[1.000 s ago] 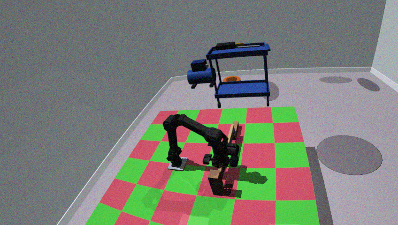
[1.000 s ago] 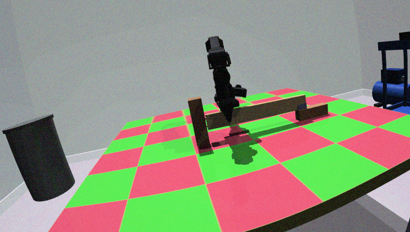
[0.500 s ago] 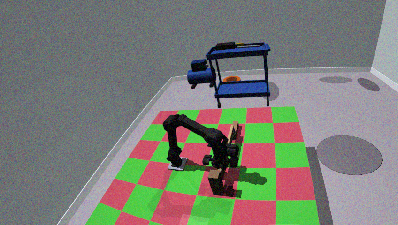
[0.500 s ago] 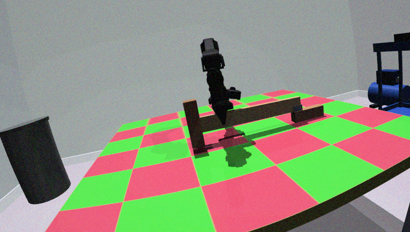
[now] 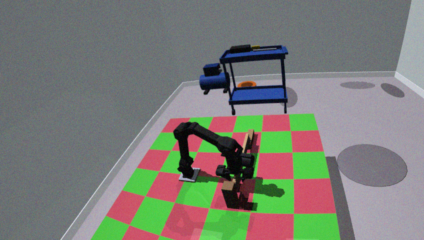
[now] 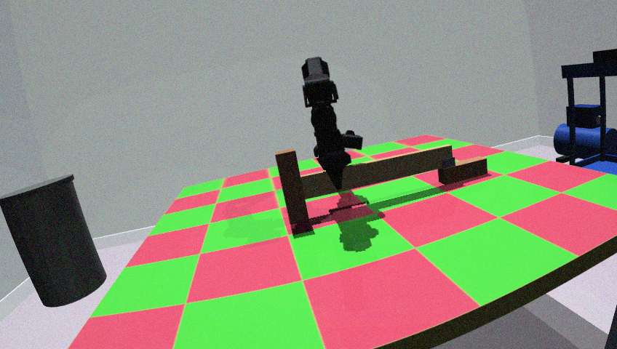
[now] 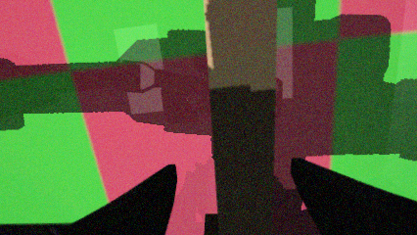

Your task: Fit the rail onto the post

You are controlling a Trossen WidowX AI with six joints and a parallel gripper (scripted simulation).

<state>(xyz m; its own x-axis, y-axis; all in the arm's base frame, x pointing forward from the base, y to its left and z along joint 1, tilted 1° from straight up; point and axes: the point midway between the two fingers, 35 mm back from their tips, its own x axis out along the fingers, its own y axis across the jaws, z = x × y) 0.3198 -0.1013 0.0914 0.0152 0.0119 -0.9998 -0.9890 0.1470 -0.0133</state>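
The long wooden rail (image 5: pixel 245 144) (image 6: pixel 393 165) (image 7: pixel 244 49) runs from the short post (image 5: pixel 230 196) (image 6: pixel 292 190) to the low footboard block (image 5: pixel 251 134) (image 6: pixel 467 169). Its near end is off the table and meets the post with no gap that I can see in the exterior view. No peg shows between them. The rail looks about level, its far end at the dark bracket (image 6: pixel 448 163). My gripper (image 6: pixel 339 188) (image 7: pixel 233 168) is open near the post end, one finger on each side of the rail, with gaps on both sides in the wrist view. The holes are hidden.
The arm's base (image 5: pixel 189 174) stands on the red and green checkered table (image 5: pixel 273 228) (image 6: pixel 242 322), to the rail's left in the top view. A blue cart (image 5: pixel 257 95) and a blue compressor (image 5: pixel 213 80) are beyond the table. A dark bin (image 6: pixel 54 242) stands beside it.
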